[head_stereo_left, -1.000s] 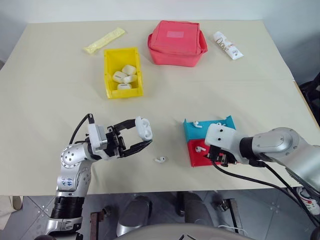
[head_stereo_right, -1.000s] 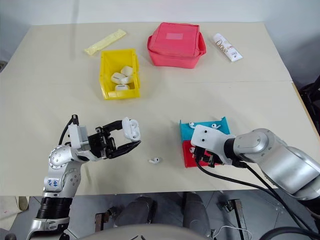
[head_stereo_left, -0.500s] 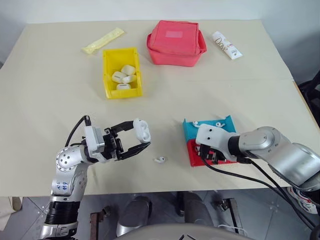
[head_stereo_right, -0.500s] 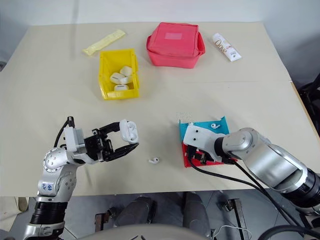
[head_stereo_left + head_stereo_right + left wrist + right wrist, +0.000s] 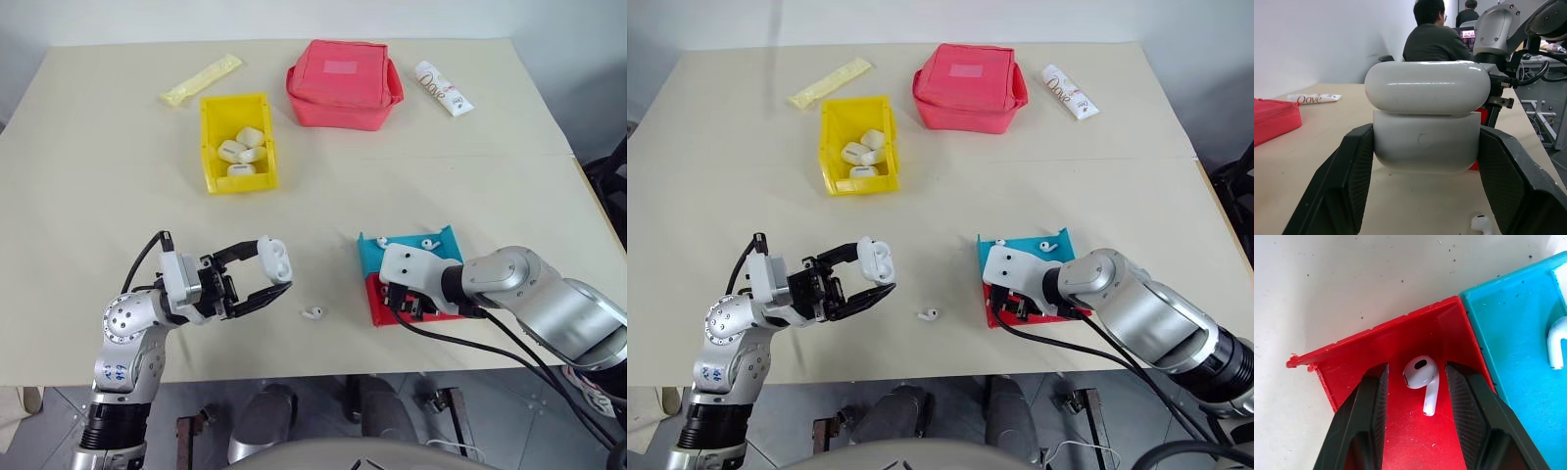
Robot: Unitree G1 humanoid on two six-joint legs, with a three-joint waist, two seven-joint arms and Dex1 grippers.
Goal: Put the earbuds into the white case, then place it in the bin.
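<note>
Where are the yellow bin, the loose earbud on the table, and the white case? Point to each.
yellow bin [image 5: 211, 139], left eye view, left wall.
loose earbud [image 5: 313, 313], left eye view, its body.
white case [image 5: 1426, 142], left wrist view, lower half's front face.

This looks like a robotics lab or office. Behind the table [image 5: 1298, 161], 2 people [image 5: 1435, 39] sit at a lit monitor [image 5: 1467, 35] among cables.
</note>
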